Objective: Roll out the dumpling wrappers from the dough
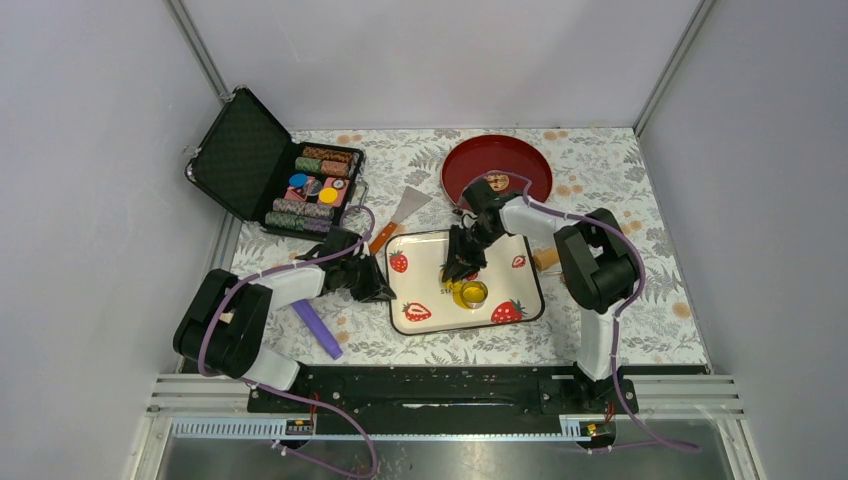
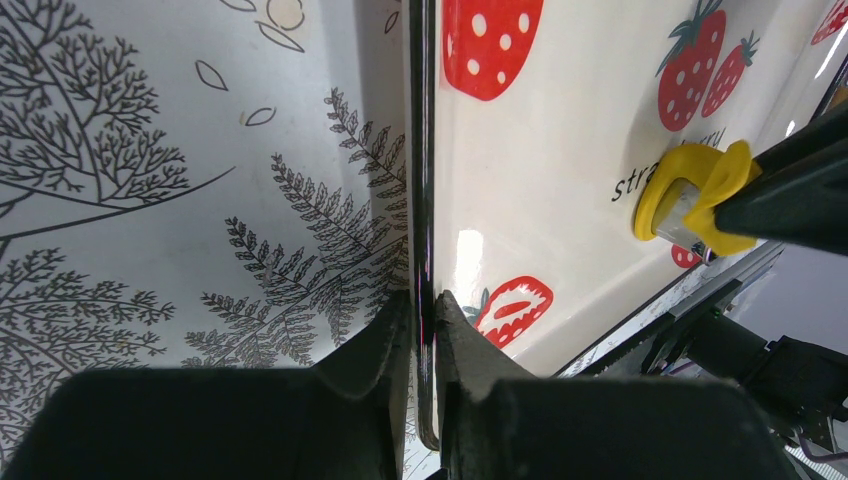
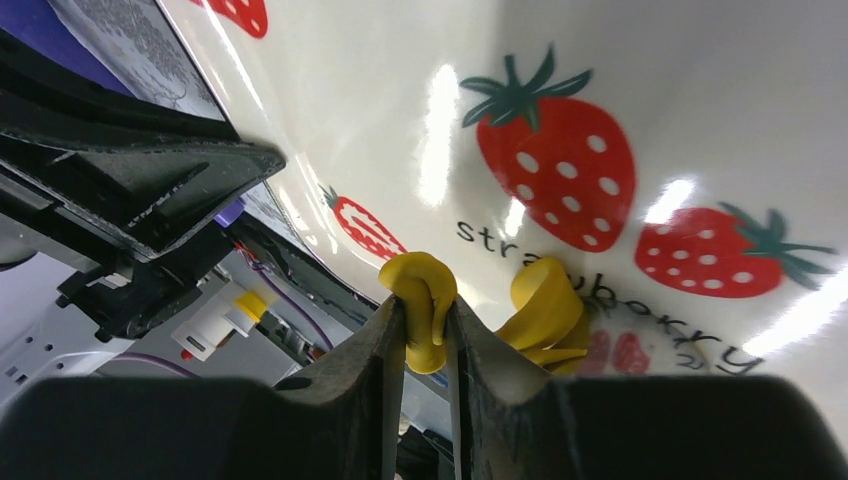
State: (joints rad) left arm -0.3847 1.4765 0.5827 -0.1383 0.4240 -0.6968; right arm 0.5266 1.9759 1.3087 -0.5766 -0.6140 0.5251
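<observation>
The dough is a bright-yellow strip, lifted off the strawberry-print tray at one end. My right gripper is shut on that folded end, and the rest curls down to the tray beside it. From above, my right gripper hangs over the tray's middle, with the dough ringed around a small shiny round object. My left gripper is shut on the tray's dark rim, at the left edge as seen from above. One dumpling wrapper is in view, inside the shiny round object.
A red plate lies behind the tray. An open black case of poker chips stands at the back left. A metal scraper lies by the tray's far-left corner, a purple roller at the near left, a wooden one at the tray's right.
</observation>
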